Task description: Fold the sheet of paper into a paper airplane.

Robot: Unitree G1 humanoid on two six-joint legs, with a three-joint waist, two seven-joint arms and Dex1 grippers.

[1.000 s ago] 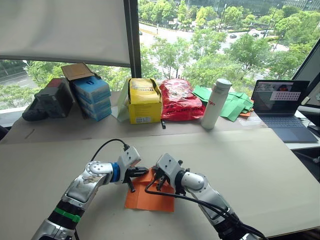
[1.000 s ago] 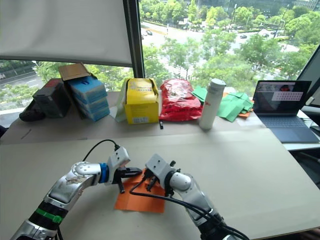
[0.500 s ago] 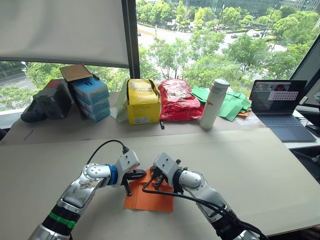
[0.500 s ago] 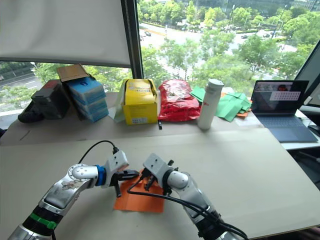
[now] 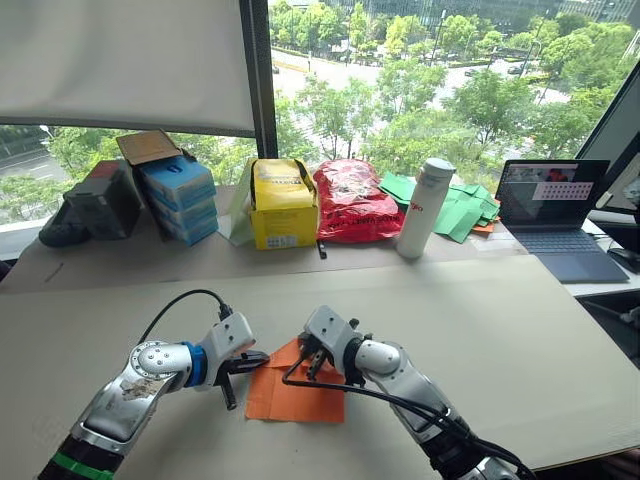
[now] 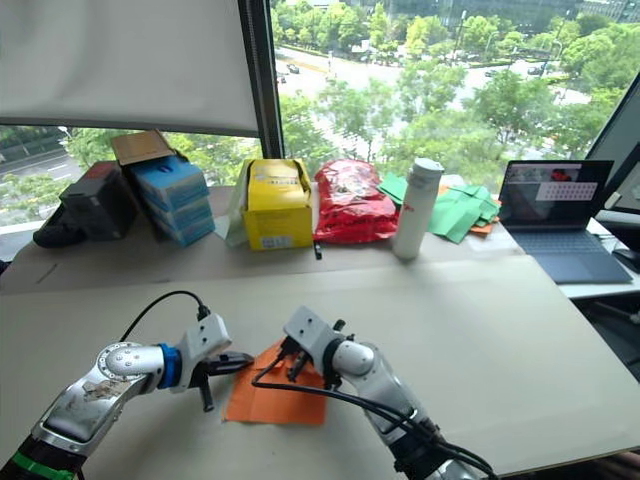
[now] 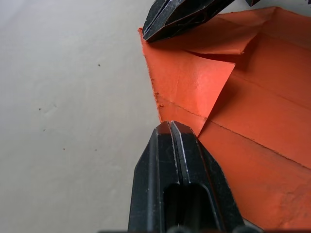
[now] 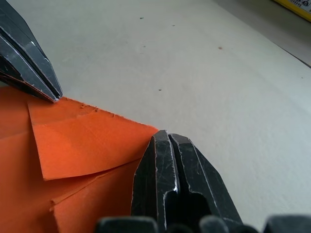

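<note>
The sheet of paper [image 5: 296, 391], bright orange, lies flat on the table in front of me, with two corner flaps folded over [image 7: 194, 82] and creases across it. My left gripper [image 5: 254, 358] is shut, and its tip [image 7: 170, 128] rests at the paper's left edge by one flap. My right gripper [image 5: 312, 362] is also shut, its tip [image 8: 165, 140] pressing down at the paper's far edge. The two tips stand a short way apart along one folded corner. Neither holds the paper between its fingers.
Along the back of the table [image 5: 520, 330] stand blue boxes [image 5: 182, 193], a yellow box [image 5: 285, 205], a red bag [image 5: 355, 200], a white bottle [image 5: 420, 208], green folded papers [image 5: 462, 210] and an open laptop [image 5: 555, 215].
My left arm has drawn back to the left, and its gripper has slid from over the paper's far corner to its left edge. The right gripper has stayed put.
</note>
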